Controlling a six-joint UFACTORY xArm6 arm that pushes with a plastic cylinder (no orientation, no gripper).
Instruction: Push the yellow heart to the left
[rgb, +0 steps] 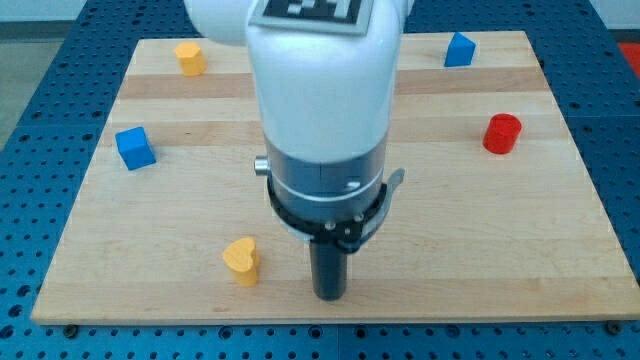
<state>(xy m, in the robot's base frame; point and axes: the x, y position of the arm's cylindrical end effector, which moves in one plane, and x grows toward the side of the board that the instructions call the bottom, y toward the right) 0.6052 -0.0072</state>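
You'll find the yellow heart-shaped block (241, 260) low on the wooden desk (450, 260), at nine o'clock from my tip (329, 296), near but apart; no gripper is fitted.

Pale wooden board (150, 250) (smooth, matt); glossy white plastic arm housing (320, 90).

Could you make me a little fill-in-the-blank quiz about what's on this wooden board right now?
1. The yellow heart lies to the view's ____ of my tip.
2. The red cylinder sits near the board's ____ edge in the view.
3. The number of blue blocks on the board is ____: a blue cube and a blue block.
4. The block in the view's top left corner, a yellow block, is coloured ____.

Missing words: left; right; two; yellow
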